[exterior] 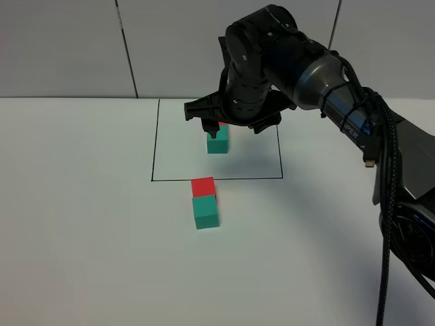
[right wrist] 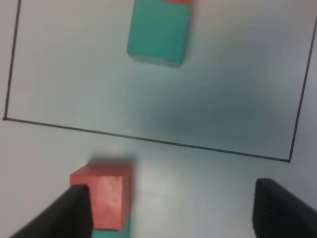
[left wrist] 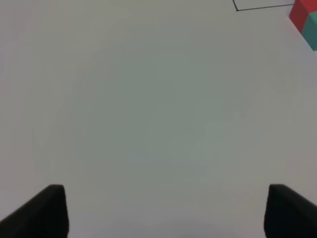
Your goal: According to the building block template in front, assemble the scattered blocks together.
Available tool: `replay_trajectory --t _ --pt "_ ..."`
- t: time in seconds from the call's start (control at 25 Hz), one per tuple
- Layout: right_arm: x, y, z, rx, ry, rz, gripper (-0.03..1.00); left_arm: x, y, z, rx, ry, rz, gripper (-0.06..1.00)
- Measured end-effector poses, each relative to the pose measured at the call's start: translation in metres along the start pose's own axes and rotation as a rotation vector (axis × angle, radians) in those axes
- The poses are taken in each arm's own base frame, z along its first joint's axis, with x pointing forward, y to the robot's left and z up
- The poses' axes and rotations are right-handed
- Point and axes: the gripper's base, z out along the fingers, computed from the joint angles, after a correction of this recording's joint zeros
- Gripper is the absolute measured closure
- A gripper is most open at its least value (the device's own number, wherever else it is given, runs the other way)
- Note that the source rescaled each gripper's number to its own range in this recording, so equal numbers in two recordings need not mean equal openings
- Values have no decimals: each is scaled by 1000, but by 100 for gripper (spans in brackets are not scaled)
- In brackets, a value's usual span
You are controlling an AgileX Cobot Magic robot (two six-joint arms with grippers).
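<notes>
Exterior high view. A white table [exterior: 81, 224] is shown, marked with a thin black rectangular outline [exterior: 217, 179]. Inside the outline, a teal-green cube [exterior: 217, 141] is seen with a sliver of a red cube [exterior: 223, 123] behind it; together these form the building block template. The far part of the template is covered by the right gripper [exterior: 230, 122], which hangs over it at the end of a black arm [exterior: 340, 102] reaching in from the right. The jaws are spread apart and nothing is held between them. Just outside the near line of the outline, the scattered blocks are found: a loose red cube [exterior: 203, 186] touching a loose teal-green cube [exterior: 206, 212], the red one nearer the outline. The left gripper is not seen in this view.

Left wrist view. The two black fingertips [left wrist: 42, 210] of the left gripper [left wrist: 166, 213] are set wide apart over bare table, with nothing between them. At the frame edge, the loose red cube [left wrist: 299, 14] and loose teal-green cube [left wrist: 312, 30] are partly shown, beside a corner of the outline [left wrist: 237, 9].

Right wrist view. The right gripper's fingertips [right wrist: 74, 213] are wide apart and empty. The loose red cube [right wrist: 104, 198] lies just beside one fingertip, outside the outline [right wrist: 148, 140]. The template's teal-green cube [right wrist: 158, 32] lies within the outline.
</notes>
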Motion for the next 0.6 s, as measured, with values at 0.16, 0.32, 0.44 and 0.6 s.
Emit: replay_trajectory --t 0.16,0.32,0.44,0.6 --pt "-7 -20 2 -16 12 45 21 0 0 0 0 0 0 17" --pt "-14 -43 4 -22 19 88 22 0 0 0 0 0 0 17" --pt "-19 -60 5 -18 19 122 23 0 0 0 0 0 0 17" --pt "-24 -80 6 -19 20 152 23 0 0 0 0 0 0 17"
